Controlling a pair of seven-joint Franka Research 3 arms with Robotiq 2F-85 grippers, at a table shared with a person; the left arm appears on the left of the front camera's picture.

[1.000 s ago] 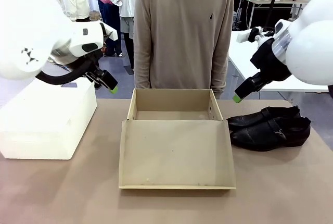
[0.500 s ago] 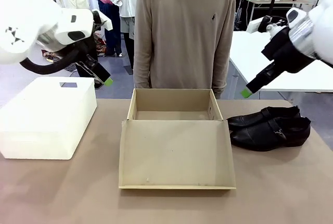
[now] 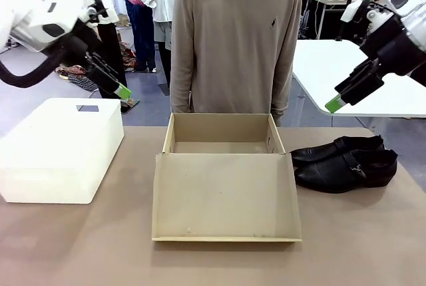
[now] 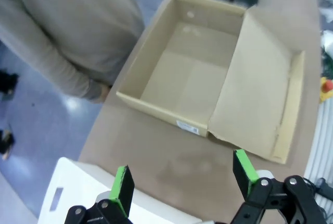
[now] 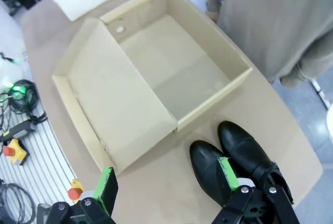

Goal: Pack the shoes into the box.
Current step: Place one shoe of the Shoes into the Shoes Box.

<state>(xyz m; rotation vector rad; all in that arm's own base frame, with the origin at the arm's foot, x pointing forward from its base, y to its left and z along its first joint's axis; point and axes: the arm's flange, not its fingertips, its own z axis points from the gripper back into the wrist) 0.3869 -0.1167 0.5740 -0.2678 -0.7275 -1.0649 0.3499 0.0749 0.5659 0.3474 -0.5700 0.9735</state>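
Two glossy black shoes (image 3: 346, 163) lie side by side on the table, right of the box (image 3: 223, 141); in the right wrist view the shoes (image 5: 229, 156) sit beside the box (image 5: 171, 73). The tan cardboard box is empty, its flap lid (image 3: 225, 196) folded flat toward me. My left gripper (image 3: 122, 92) hangs open, high above the white box at the left. My right gripper (image 3: 335, 104) is open too, raised above the shoes. In the left wrist view, my open left gripper (image 4: 182, 177) frames the box (image 4: 182, 78) from above. Open as well, my right gripper (image 5: 166, 174) holds nothing.
A white rounded plastic box (image 3: 60, 146) stands at the table's left. A person in a beige sweater (image 3: 233, 40) stands at the far edge behind the cardboard box. A white table (image 3: 333, 73) lies beyond at the right.
Both arms have risen and drawn outward: the left gripper moved up and left, the right gripper up and right. Shoes and box have not moved.
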